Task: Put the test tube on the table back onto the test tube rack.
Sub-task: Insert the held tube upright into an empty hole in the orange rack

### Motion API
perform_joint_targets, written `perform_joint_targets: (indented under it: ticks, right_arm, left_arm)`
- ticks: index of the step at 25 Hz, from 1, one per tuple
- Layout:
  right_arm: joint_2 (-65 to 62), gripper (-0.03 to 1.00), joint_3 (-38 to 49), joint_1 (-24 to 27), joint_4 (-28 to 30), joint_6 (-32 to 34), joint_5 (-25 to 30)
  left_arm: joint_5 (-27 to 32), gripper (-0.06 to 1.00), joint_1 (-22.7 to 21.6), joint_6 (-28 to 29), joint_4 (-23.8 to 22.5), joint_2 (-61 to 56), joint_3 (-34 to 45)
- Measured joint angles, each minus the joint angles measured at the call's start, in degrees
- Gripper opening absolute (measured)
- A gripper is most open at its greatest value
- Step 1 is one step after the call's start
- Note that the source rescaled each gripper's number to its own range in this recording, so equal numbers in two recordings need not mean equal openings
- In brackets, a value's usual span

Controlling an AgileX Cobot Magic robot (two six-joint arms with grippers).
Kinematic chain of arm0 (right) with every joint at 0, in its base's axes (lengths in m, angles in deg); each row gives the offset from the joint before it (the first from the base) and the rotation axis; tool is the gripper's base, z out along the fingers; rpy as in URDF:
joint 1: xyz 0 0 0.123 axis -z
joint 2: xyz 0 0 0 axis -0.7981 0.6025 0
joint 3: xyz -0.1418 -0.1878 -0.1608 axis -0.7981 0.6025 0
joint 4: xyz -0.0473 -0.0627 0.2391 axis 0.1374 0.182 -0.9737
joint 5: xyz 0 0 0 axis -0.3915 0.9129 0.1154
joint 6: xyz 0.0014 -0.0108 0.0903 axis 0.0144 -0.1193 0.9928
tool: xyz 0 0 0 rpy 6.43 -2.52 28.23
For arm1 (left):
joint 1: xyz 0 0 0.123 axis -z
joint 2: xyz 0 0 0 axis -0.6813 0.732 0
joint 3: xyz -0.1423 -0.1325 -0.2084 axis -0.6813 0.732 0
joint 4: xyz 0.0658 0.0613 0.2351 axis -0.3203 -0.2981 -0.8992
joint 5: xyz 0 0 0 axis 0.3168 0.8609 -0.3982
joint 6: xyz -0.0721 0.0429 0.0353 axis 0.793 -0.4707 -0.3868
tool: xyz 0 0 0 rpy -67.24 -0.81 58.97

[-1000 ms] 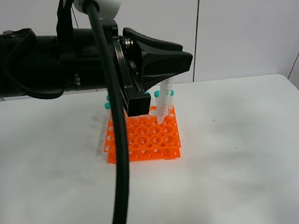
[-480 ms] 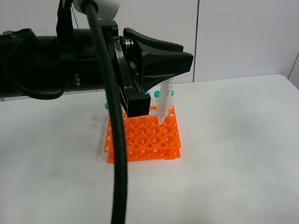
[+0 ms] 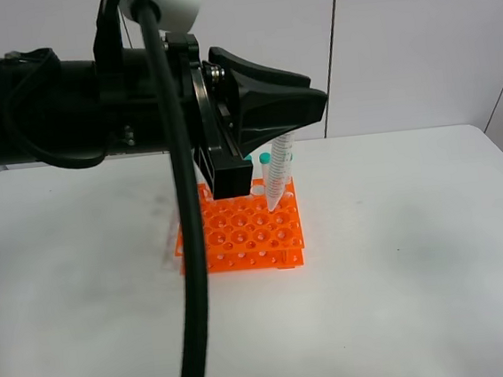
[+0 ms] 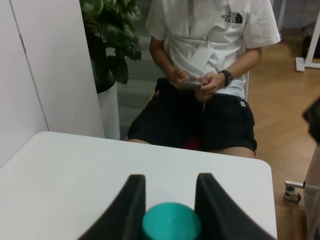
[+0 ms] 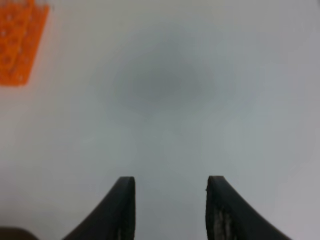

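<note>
My left gripper (image 3: pixel 271 142) is shut on the upper end of a clear test tube (image 3: pixel 277 175), which hangs slightly tilted. The tube's pointed tip is at a hole near the far right of the orange test tube rack (image 3: pixel 249 235); I cannot tell whether it is inside. In the left wrist view its teal cap (image 4: pixel 171 223) sits between the two black fingers (image 4: pixel 131 200). The rack stands on the white table (image 3: pixel 418 253). The right gripper (image 5: pixel 171 184) is open and empty over bare table, with a corner of the rack (image 5: pixel 17 42) far off. It is out of the high view.
Other teal-capped tubes (image 3: pixel 265 159) stand in the rack's back row, partly hidden by my left arm and its black cable (image 3: pixel 188 275). In the left wrist view a seated person (image 4: pixel 205 75) and a plant (image 4: pixel 112 40) are beyond the table's far edge.
The right gripper, at the high view's right edge a second ago, has left it. The black cable swung slightly left at its lower end. The held tube has barely moved.
</note>
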Motion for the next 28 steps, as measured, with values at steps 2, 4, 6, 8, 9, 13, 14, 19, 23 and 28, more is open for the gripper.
perform_joint_targets:
  ticks: [2,4,6,8,9,13,14,19,23,28]
  right_arm:
    - [-2.5,0.40,3.3,0.0,-0.3,0.4,-1.8]
    - [-4.8,0.40,4.6,0.0,-0.4,0.9,-3.4]
    - [-7.3,0.40,5.1,0.0,-0.4,1.0,-4.8]
    - [-9.7,0.40,5.2,0.0,-0.2,1.0,-5.7]
    - [-11.0,0.40,5.2,0.0,0.3,1.0,-6.1]
    - [-13.4,0.40,6.5,0.0,1.4,1.0,-9.0]
    - [-13.4,0.40,7.1,0.0,1.7,1.0,-9.7]
    - [-13.4,0.40,7.5,0.0,1.8,1.0,-10.6]
    - [-13.4,0.40,7.5,0.0,1.8,1.0,-10.7]
    - [-13.4,0.40,7.5,0.0,1.8,1.0,-10.7]
  left_arm:
    - [0.0,0.00,0.0,0.0,0.0,0.0,0.0]
    - [0.1,0.00,0.0,0.0,0.0,0.0,0.0]
    - [0.1,0.00,0.0,0.0,0.0,0.0,0.0]
    - [0.1,0.00,0.0,0.0,0.0,0.0,0.0]
    - [0.1,0.00,0.0,0.0,0.0,0.0,0.0]
    - [0.1,0.00,0.0,0.0,0.0,0.0,0.0]
    - [0.1,0.00,0.0,0.0,0.0,0.0,0.0]
    - [0.1,0.00,0.0,0.0,0.0,0.0,0.0]
    - [0.1,0.00,0.0,-0.1,0.0,0.0,0.0]
    - [0.1,0.00,0.0,-0.1,0.0,0.0,0.0]
